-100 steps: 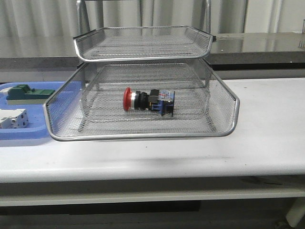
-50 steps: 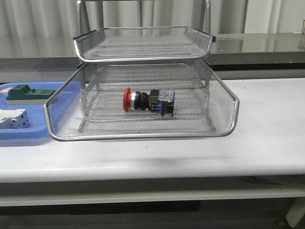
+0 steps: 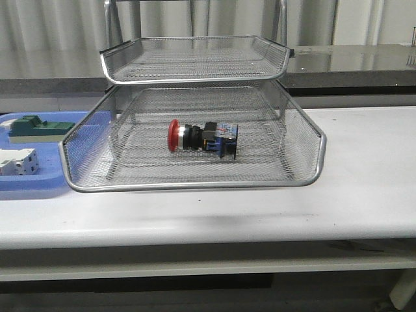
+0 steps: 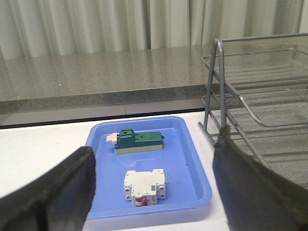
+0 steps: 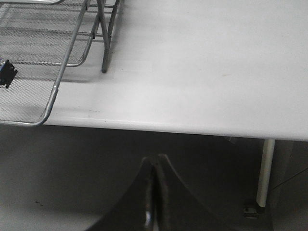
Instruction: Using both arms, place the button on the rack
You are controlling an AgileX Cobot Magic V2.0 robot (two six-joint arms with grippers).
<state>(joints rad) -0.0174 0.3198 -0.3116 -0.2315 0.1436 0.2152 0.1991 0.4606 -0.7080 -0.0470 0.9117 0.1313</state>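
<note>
The small push-button switch with its red mushroom cap, silver collar and black-blue body [image 3: 203, 139] lies on its side on the mesh floor of the pulled-out lower tier of the silver wire-mesh letter rack [image 3: 195, 185], roughly in the middle of that tier; its long axis runs across the rack, red cap toward the robot's left, blue end toward its right; nothing grips it, and neither arm shows in the front view.

The left gripper [image 4: 154, 192] hangs with its two dark fingers [image 4: 57, 192] spread wide and empty, looking over the flat blue plastic tray [image 4: 197, 168] that holds a green block [image 4: 139, 142] and a white block [image 4: 145, 186]; the rack's frame stands just beside that tray, on the side away from the left arm.

The right gripper [image 5: 153, 192] has its fingers pressed together on nothing, hovering off the near edge of the white table [image 5: 202, 62]; only the blue end of the button [image 5: 6, 72] peeps in at the margin of its view, inside the tier's rim.

Judged from this, the button already sits in the rack; what may remain is sliding the extended tier back, and its front rim lies between the two arms, about equally reachable.
</note>
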